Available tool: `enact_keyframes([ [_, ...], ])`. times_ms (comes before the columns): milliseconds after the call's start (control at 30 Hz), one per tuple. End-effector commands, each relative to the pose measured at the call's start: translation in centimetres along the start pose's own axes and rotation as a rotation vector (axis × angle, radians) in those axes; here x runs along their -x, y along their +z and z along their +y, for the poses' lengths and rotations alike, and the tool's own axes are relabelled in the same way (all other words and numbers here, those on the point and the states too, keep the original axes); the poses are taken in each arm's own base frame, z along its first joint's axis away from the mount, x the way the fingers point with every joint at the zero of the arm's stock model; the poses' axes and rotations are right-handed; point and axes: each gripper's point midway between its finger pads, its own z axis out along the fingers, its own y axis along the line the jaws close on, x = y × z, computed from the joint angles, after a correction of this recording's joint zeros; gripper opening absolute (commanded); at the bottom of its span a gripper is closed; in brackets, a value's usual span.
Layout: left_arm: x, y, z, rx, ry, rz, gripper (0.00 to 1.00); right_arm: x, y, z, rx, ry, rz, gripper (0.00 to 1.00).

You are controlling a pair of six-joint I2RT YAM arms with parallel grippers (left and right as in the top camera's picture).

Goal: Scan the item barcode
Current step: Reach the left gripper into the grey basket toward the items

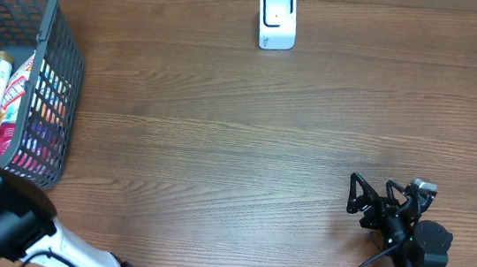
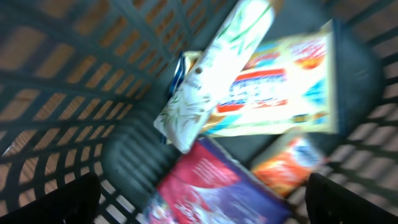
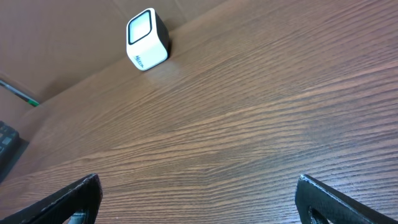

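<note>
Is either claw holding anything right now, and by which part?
Nothing held. Left claw open over the basket, right claw open over the table.

White-and-black left arm point(image 1: 7, 220) stretched forward at the left, left gripper point(image 2: 202, 202) pointed down with jaws spread wide (fingertips dark and blurred), right arm point(image 1: 422, 251) folded low at the right, right gripper point(image 3: 199, 199) wide open, holding nothing.

White scanner point(image 3: 147, 40) upright at far edge of wooden table point(image 3: 249, 112), right hand point(image 3: 199, 190) spread wide
</note>
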Motion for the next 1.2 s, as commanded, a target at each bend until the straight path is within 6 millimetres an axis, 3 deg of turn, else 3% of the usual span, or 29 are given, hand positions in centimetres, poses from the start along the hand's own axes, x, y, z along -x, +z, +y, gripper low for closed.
enact_keyframes([
  [0,-0.8,3.8,1.7,0.100,0.162,0.090,0.98,-0.2,0.1,-0.2,-0.001,0.005,0.001,1.00],
  [400,-2.6,11.2,2.1,0.115,0.295,0.226,0.91,0.0,0.1,-0.4,-0.017,0.004,-0.010,1.00],
  [733,-3.5,15.2,1.9,0.123,0.324,0.271,0.88,1.5,0.0,0.3,0.013,-0.014,-0.071,1.00],
  [967,-3.0,16.3,1.4,0.123,0.332,0.249,0.54,1.5,0.0,0.3,0.013,-0.014,-0.072,1.00],
  [1033,-2.8,16.3,1.4,0.124,0.330,0.239,0.37,1.3,0.0,0.3,0.010,-0.012,-0.065,1.00],
  [1167,-2.5,16.2,2.1,0.172,0.335,0.236,0.20,0.9,0.0,0.1,0.002,-0.007,-0.049,1.00],
])
